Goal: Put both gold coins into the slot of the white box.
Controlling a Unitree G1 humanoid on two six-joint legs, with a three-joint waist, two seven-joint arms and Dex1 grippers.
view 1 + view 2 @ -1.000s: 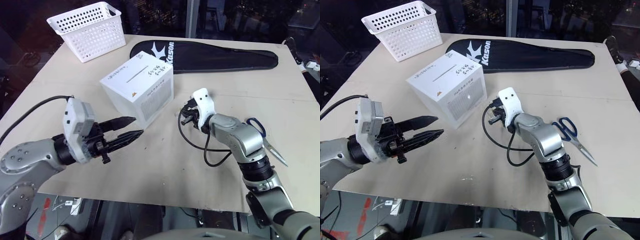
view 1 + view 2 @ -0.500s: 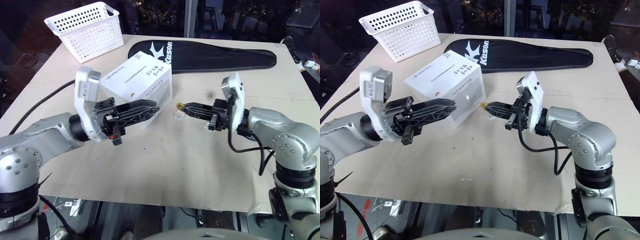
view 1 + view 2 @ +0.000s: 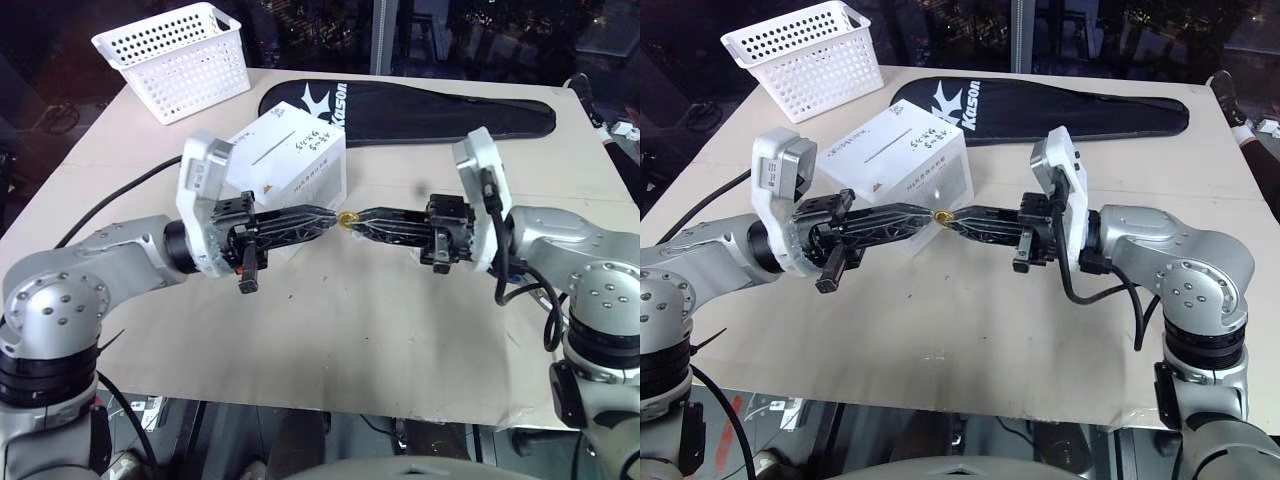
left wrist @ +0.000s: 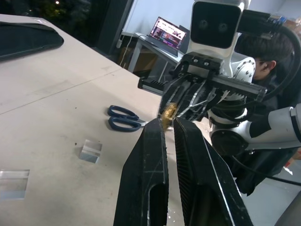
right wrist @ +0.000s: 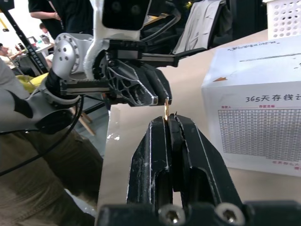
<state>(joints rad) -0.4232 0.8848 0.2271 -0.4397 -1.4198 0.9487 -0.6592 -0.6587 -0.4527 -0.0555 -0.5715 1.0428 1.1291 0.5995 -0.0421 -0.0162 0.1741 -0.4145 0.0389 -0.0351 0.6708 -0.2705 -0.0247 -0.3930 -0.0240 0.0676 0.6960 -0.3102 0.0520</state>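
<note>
Both claws are meeting tip to tip above the desk (image 3: 330, 330), just near of the white box (image 3: 290, 160). The right claw (image 3: 358, 222) is pinching a gold ring (image 3: 347, 219) between pressed-together fingers, while the left claw (image 3: 328, 218), nearly closed, is touching the same ring.

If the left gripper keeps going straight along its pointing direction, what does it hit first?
The gold ring at its tips, then immediately the right gripper facing it tip to tip. The left gripper has no free path.
</note>
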